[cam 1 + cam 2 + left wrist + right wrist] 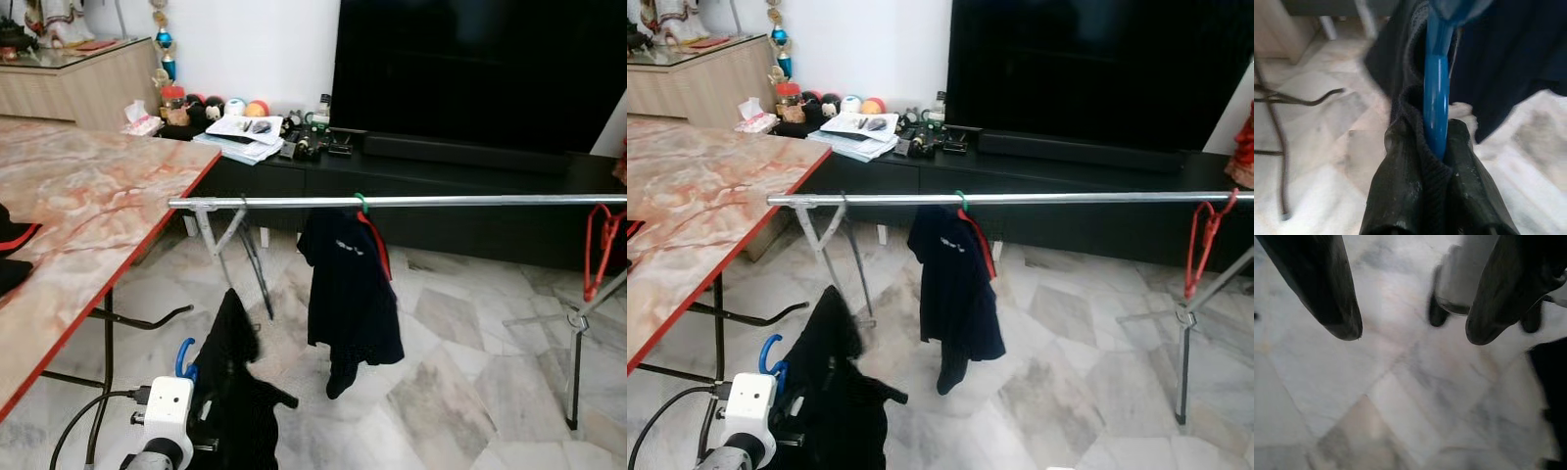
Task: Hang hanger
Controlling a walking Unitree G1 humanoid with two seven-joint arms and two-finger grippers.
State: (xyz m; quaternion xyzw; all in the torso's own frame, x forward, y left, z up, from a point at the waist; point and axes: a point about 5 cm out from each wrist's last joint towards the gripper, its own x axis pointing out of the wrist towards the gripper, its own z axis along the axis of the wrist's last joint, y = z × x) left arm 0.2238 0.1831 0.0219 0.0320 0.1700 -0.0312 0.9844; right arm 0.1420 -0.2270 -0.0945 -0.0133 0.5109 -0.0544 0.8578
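A blue hanger (184, 356) carrying a black garment (232, 387) is held low at the bottom left, well below the silver rail (392, 201). My left gripper (1436, 147) is shut on the blue hanger (1436, 103) and a fold of the dark knit cloth. On the rail hangs a dark navy garment (348, 289) on a hanger with a green hook (361, 203). An empty red hanger (600, 245) hangs at the rail's right end. My right gripper (1410, 335) is open over bare marble floor.
A marble-topped table with a red edge (88, 225) stands on the left, metal legs under it. A black TV bench (441, 176) with clutter and a large screen lies behind the rail. The rack's legs (575, 362) stand on the tiled floor.
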